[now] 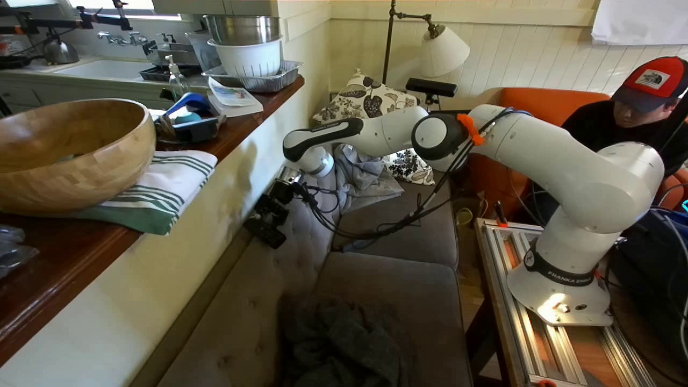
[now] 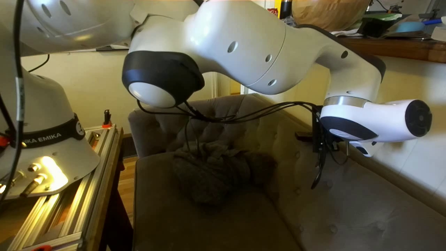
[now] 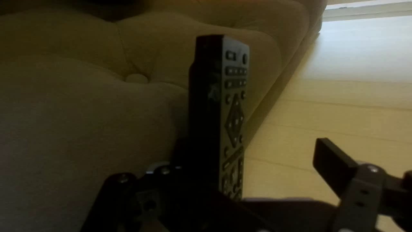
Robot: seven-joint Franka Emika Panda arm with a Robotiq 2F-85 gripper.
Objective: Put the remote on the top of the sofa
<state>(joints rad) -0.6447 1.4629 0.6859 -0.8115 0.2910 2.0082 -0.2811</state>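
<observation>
Hanging with fingers (image 3: 334, 167) spread wide, the gripper (image 3: 254, 164) brackets a slim black remote (image 3: 222, 119) at the upper edge of the sofa (image 3: 87, 122); whether either finger touches it cannot be told. Just beyond runs the pale wall (image 3: 341, 112). In an exterior view, a white arm (image 1: 559, 164) stretches over the sofa's seat, a person (image 1: 599, 126) in a red cap (image 1: 653, 80) behind it.

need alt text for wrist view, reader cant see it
A black remote with many buttons appears between the open jaws of the gripper, nearer the one at picture left. Behind it is a tufted sofa; a pale wall shows at right.
</observation>
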